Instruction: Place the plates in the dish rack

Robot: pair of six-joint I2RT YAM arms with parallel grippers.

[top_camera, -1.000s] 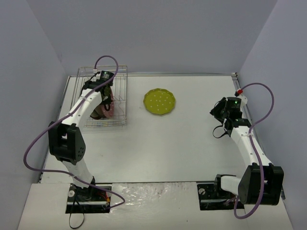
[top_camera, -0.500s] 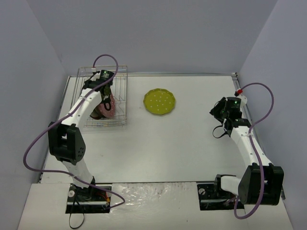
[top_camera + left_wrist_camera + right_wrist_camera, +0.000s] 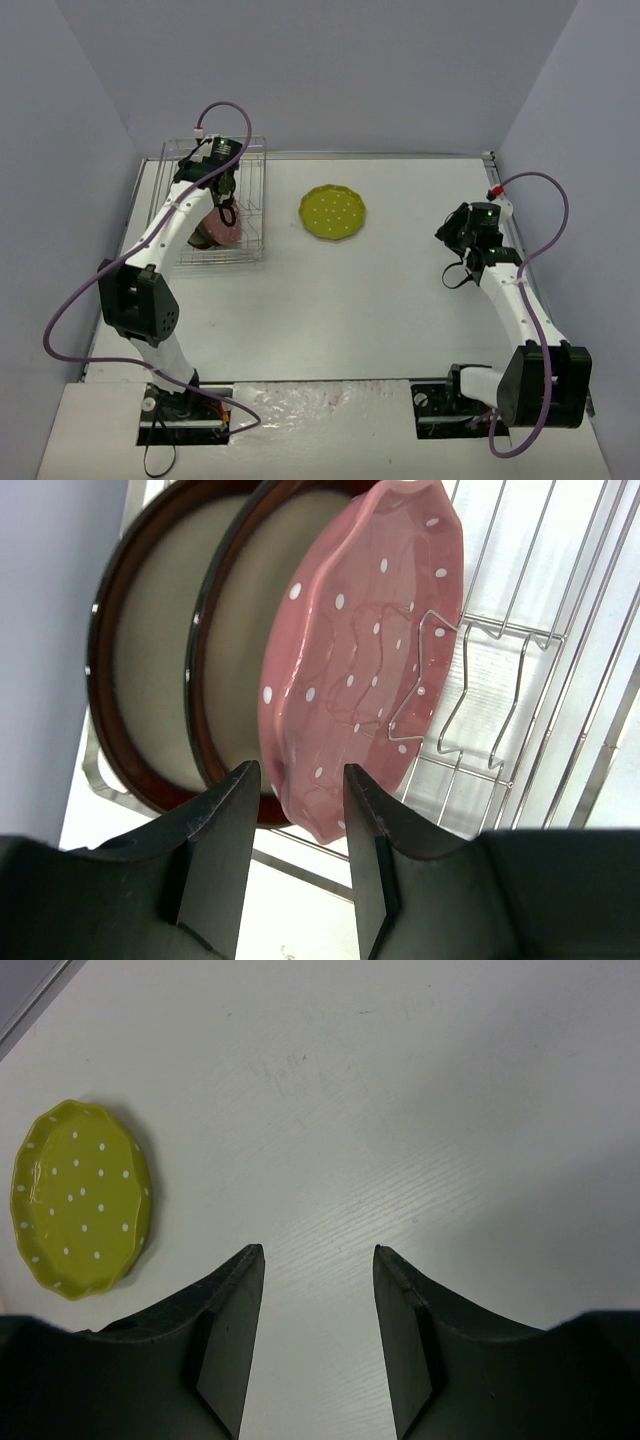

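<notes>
Two large plates with dark red-brown rims [image 3: 150, 650] [image 3: 250, 630] stand on edge in the silver wire dish rack [image 3: 520, 680] [image 3: 250, 160]. A pink dotted scalloped plate [image 3: 370, 660] [image 3: 222, 232] stands beside them, leaning on a tine. My left gripper [image 3: 298, 770] [image 3: 228, 200] hovers over the rack, open, its fingers straddling the pink plate's rim with a gap on each side. The yellow-green dotted plate [image 3: 332, 212] [image 3: 80, 1200] lies flat on the table. Over bare table at the right, my right gripper [image 3: 317, 1250] [image 3: 447, 235] is open and holds nothing.
The rack sits in the far left corner against the grey walls. White table [image 3: 380, 300] stretches between the yellow-green plate and the right arm. The right side of the rack shows free tines [image 3: 480, 710].
My left gripper has opened and let go of the pink plate, which now stands in the rack, and the wrist has risen slightly. The right arm has not moved.
</notes>
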